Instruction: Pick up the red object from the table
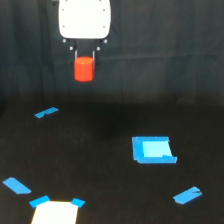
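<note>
The red object (84,68) is a small orange-red chunky block. It hangs in the air at the top centre of the exterior view, well above the black table (100,165). My gripper (84,56), below its white body, is shut on the block's upper part with a dark finger on each side. The block's lower part sticks out below the fingers.
Blue tape strips lie on the table at the left (46,113), the lower left (17,186) and the lower right (187,195). A blue rectangle with a pale centre (152,149) lies right of centre. A pale patch with blue corners (55,212) sits at the bottom edge.
</note>
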Controlling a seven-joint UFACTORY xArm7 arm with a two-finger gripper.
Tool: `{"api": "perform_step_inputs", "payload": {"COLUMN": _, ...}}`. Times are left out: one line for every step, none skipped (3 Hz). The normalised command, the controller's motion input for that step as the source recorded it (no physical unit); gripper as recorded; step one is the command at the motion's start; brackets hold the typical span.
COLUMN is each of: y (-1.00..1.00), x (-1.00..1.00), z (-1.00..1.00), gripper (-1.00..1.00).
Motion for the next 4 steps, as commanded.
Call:
{"api": "perform_step_inputs", "payload": {"y": 0.57, "x": 0.0, "z": 0.12, "gripper": -0.6}}
{"api": "perform_step_inputs", "payload": {"y": -0.32, "x": -0.4, "z": 0.57, "gripper": -1.0}}
{"api": "perform_step_inputs", "payload": {"y": -0.41, "x": -0.1, "z": 0.24, "gripper": -1.0}}
{"api": "perform_step_inputs", "payload": {"y": 0.39, "x": 0.18, "z": 0.69, "gripper": -1.0}}
